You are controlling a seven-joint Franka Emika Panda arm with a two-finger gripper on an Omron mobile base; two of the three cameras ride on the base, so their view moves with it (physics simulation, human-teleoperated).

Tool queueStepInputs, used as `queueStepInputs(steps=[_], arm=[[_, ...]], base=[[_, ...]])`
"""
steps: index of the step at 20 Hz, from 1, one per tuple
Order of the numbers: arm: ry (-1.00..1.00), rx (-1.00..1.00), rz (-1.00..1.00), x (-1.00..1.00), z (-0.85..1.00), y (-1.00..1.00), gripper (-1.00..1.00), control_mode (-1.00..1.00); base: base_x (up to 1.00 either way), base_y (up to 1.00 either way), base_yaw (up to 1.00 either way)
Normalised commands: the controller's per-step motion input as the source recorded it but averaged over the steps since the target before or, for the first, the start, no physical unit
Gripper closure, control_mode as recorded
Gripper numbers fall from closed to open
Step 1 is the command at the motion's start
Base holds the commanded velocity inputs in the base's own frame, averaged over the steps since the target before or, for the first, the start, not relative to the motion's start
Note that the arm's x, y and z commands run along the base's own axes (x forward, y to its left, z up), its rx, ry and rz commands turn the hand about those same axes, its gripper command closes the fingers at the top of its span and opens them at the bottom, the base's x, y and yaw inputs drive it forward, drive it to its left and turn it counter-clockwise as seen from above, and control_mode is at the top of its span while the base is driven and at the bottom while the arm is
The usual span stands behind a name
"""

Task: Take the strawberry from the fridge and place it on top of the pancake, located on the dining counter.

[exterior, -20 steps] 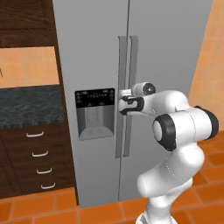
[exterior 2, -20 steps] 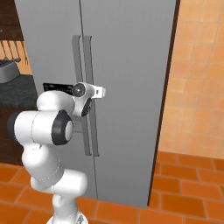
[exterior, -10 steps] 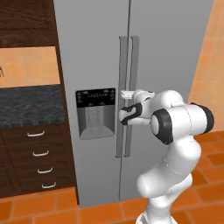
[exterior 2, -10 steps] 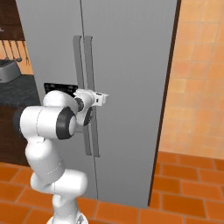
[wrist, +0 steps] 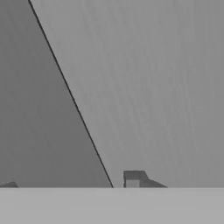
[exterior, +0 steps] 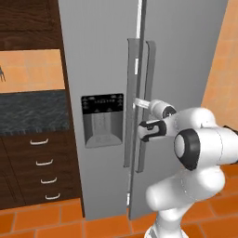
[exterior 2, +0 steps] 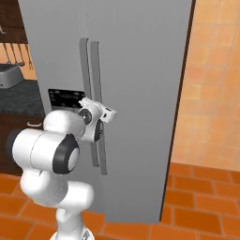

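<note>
You see the orange tiled floor [exterior: 42, 223] carrying the fridge [exterior: 102, 56], with the dark drawer cabinet [exterior: 32, 172] standing just beside it.

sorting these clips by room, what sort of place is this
A home kitchen, most likely. A tall grey two-door fridge with a black-panelled dispenser stands beside dark wood drawers under a dark speckled countertop, with orange tiles on the floor.
</note>
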Motion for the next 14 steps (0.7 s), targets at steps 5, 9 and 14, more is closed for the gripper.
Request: queueStepInputs(steps=[5, 9, 14], arm=[[0.04, 0.1, 0.0, -0.8, 0.0, -1.0, 1.0, -1.0], [0.01, 0.03, 0.0, -0.58, 0.0, -1.0, 1.0, -1.0], [0.08, 0.05, 0.0, -0.3, 0.0, -1.0, 1.0, -1.0]], base=[[0.0, 0.0, 0.0], [0.0, 0.0, 0.0], [0.0, 0.0, 0.0]])
